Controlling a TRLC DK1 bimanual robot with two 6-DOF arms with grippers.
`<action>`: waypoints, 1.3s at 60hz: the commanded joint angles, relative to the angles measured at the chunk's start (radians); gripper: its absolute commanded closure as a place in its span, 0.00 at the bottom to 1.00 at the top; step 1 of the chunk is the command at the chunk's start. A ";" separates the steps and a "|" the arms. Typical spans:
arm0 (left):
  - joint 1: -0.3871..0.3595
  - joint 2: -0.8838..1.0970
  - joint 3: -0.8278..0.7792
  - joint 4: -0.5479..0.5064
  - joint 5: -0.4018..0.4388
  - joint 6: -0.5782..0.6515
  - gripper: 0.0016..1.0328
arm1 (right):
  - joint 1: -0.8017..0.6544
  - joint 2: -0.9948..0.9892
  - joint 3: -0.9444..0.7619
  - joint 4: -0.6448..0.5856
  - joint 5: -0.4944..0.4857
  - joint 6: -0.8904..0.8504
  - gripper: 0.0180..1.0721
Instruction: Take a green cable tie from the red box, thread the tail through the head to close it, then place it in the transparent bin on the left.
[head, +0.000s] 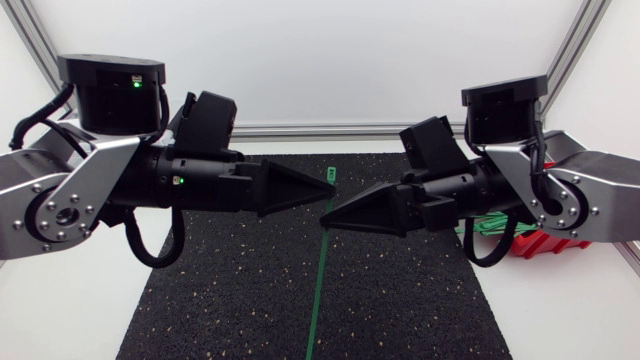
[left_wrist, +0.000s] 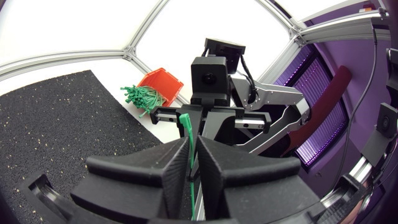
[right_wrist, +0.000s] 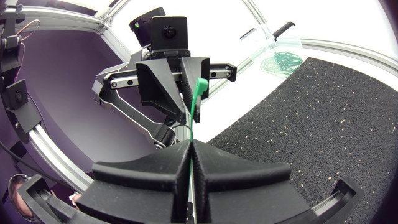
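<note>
Item: one green cable tie (head: 318, 285), held in the air above the black mat (head: 410, 300).
Handling, judged: a light, thin plastic strip that is slick on its flats. It bends freely along its length and is likely to twist unless pinched flat.
Holder 1: left gripper (head: 326, 192), fingers closed on the strip beside its head (right_wrist: 199, 93).
Holder 2: right gripper (head: 326, 220), fingers pressed together on the strip just below. The tail hangs free beneath.
Best hold, judged: close to the head and near the tail tip, so the short end steers stiffly.
Further off: red box (left_wrist: 163, 84) at the right, with spare ties (left_wrist: 142, 96) spilling out.
Farthest: transparent bin (right_wrist: 268, 45) at the left, with green ties lying in it.
</note>
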 joint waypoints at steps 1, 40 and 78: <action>0.001 0.006 -0.005 0.008 -0.003 -0.021 0.88 | -0.008 -0.016 -0.030 0.012 -0.007 0.021 0.94; 0.006 0.006 -0.002 0.010 -0.003 -0.019 0.96 | 0.003 -0.015 -0.031 0.013 -0.007 0.021 0.94; 0.082 0.018 0.024 -0.049 0.046 -0.021 0.96 | 0.021 -0.074 -0.022 -0.028 -0.001 -0.051 0.03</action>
